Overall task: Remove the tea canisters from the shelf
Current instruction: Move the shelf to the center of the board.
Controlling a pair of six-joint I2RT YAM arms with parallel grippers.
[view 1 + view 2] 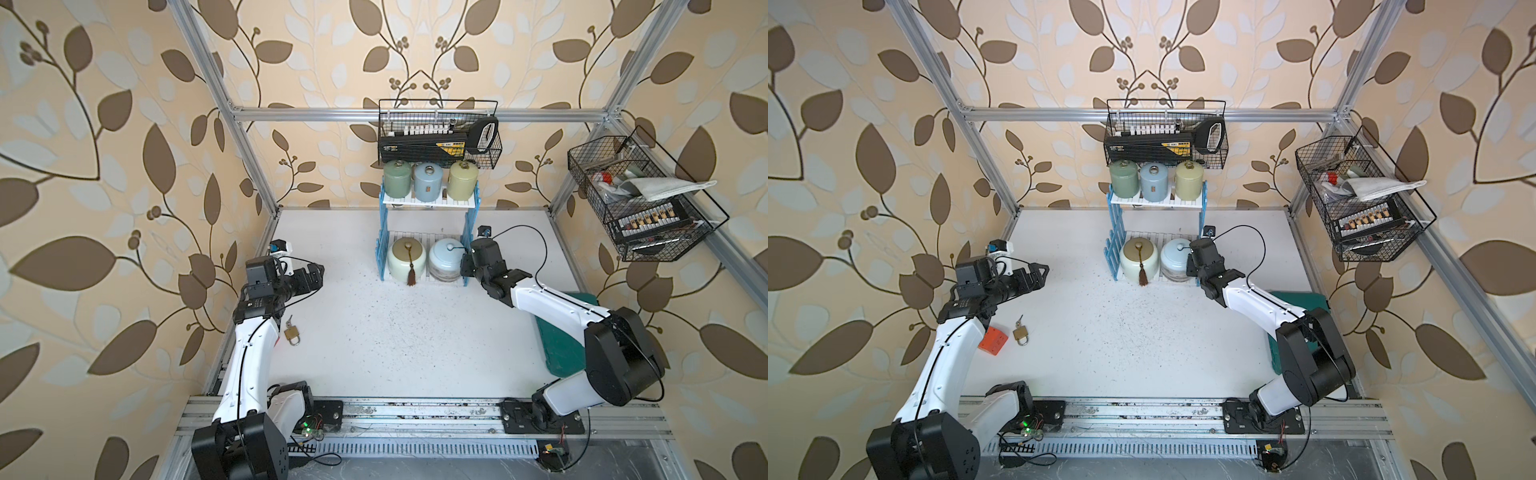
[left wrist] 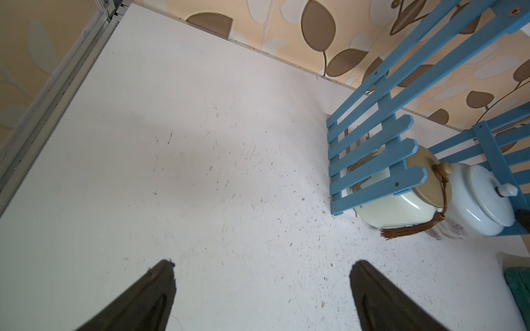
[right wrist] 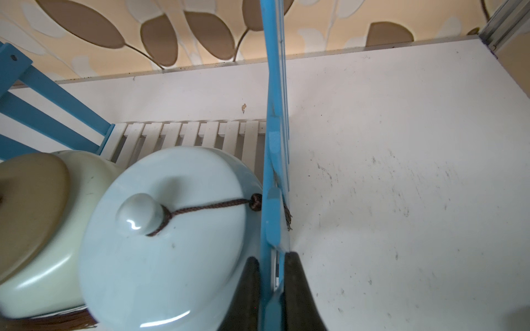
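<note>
Right wrist view shows the right gripper [image 3: 272,256] pressed together on a blue picket of the shelf [image 3: 274,114], at its side wall, not on any jar. The white-blue canister [image 3: 177,229] sits just inside that wall on the lower board, beside the cream canister [image 3: 43,200]. Pulling from this pinch would likely drag or tip the shelf, and the dark green canister [image 1: 397,176], light blue canister [image 1: 429,178] and yellow-green canister [image 1: 462,178] on its upper board could topple. The cord [image 3: 212,205] on the white-blue lid seems to pass between the pickets and may snag. A black wire basket [image 1: 490,158] hangs just above the shelf, crowding any lift. The left gripper [image 2: 263,262] hovers spread wide, well apart from the shelf; a padlock [image 1: 292,332] lies farther out.
</note>
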